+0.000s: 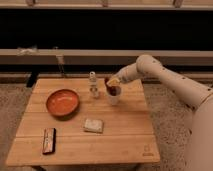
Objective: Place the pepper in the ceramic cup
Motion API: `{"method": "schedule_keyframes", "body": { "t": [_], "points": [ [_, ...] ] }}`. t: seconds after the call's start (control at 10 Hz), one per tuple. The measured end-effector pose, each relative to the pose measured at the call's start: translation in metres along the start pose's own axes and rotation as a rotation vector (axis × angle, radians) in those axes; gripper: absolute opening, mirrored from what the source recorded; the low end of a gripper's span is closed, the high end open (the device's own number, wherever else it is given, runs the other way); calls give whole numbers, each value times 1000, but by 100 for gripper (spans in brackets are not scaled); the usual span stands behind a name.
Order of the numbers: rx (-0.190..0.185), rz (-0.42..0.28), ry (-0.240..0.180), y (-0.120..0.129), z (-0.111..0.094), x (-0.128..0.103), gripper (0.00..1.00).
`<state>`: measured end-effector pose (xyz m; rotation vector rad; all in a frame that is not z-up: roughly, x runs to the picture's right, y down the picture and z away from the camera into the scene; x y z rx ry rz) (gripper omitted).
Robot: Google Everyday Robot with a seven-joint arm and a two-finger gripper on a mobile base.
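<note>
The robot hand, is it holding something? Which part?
Cannot tell. The hand sits right over the ceramic cup, with something dark reddish at the rim, maybe the pepper.

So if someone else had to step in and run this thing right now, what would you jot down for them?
Claw: hanging right over the ceramic cup on the wooden table, tips at its rim.
Pepper: a dark reddish shape sits at the cup's mouth, under the claw; cannot tell whether the claw is gripping it.
Cup: upright, just right of the slim clear bottle.
Also there: orange bowl to the left, small pale block, dark flat bar near the front edge.
Done: pepper brought to the cup.
Left: confirm the pepper is inside, lift the arm clear.
</note>
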<state>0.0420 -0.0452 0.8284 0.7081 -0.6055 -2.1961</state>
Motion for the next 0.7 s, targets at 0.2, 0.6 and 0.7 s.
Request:
{"method": "schedule_keyframes", "body": {
  "t": [0.2,0.6,0.7],
  "points": [
    [-8,-29,10,-3,-12,6,80],
    [-6,-33,9,-4,-14,6,80],
    [-7,-33,9,-4,-14,6,80]
  ]
}}
